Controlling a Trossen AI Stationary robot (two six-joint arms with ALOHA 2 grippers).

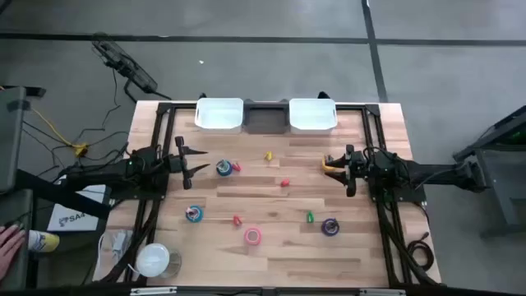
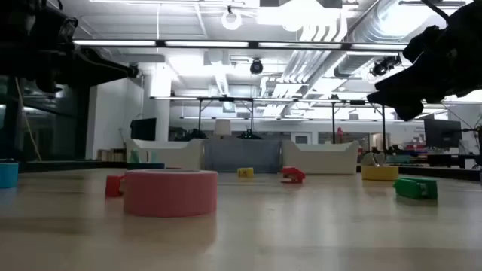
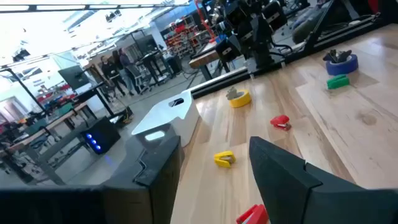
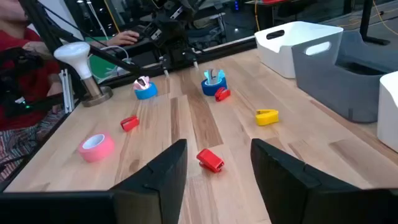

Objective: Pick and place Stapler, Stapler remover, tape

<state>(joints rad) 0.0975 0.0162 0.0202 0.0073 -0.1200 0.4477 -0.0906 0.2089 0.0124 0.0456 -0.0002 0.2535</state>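
Both arms hover above the table and hold nothing. My left gripper (image 1: 200,161) is open and points right at the blue tape roll (image 1: 223,168), with a small red piece (image 1: 237,167) beside the roll. My right gripper (image 1: 345,170) (image 4: 219,144) is open and points left, with the tan tape roll (image 1: 330,167) (image 3: 238,98) just in front of it. On the near half lie the teal roll (image 1: 194,214), the pink roll (image 1: 253,236) (image 2: 170,192) and the purple roll (image 1: 330,226). Small yellow (image 1: 268,155), red (image 1: 285,182) (image 4: 211,160) and green (image 1: 310,217) pieces lie flat between the arms.
Two white bins (image 1: 219,115) (image 1: 312,115) with a grey bin (image 1: 267,117) between them stand at the far edge. A white, round-topped object (image 1: 154,259) stands at the near left corner. A person's hand (image 1: 8,242) shows off the table's left. Bare wood lies along the near edge.
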